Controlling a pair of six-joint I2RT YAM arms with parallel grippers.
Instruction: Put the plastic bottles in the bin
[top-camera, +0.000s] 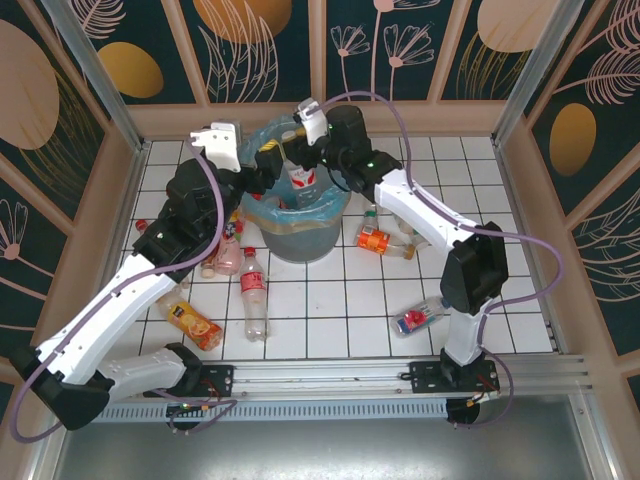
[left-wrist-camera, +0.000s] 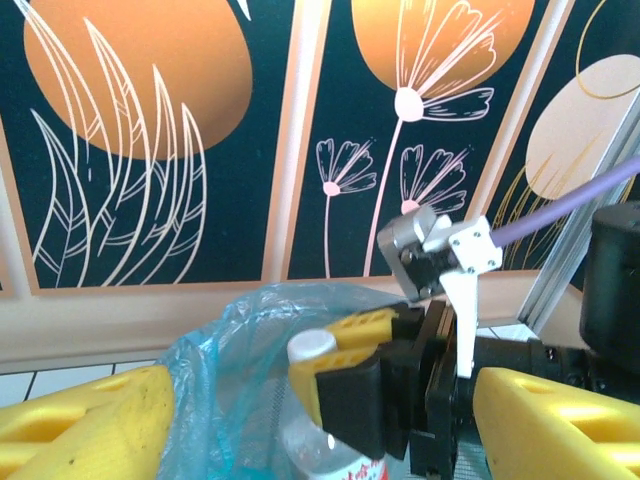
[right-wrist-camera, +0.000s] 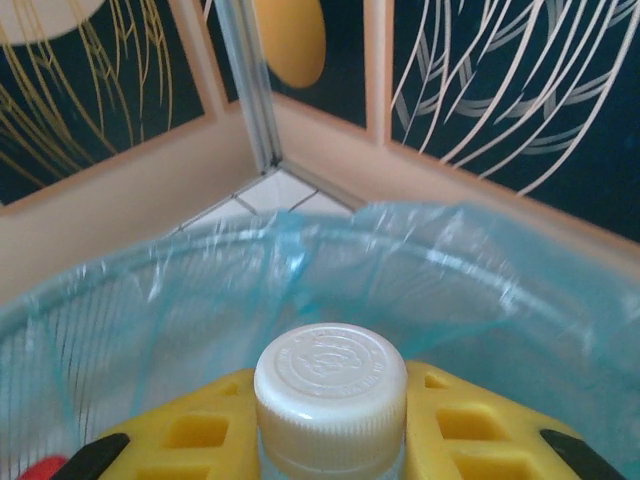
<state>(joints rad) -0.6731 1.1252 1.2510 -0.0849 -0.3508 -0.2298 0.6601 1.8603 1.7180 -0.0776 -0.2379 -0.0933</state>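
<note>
We pinch the white-capped bottle (right-wrist-camera: 330, 385) by the neck with the right gripper (right-wrist-camera: 330, 450) so it drops into the bin (top-camera: 300, 240) below; left gripper (left-wrist-camera: 325, 430) spread alongside.

White-capped bottle (top-camera: 300, 181) upright above bin (top-camera: 301, 241) — other bottles (top-camera: 254, 292) scattered

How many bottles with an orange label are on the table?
2. One orange-label bottle lies front-left of the bin, beside the left arm; the other bottle lies just right of the bin. The arms may hide more.
</note>
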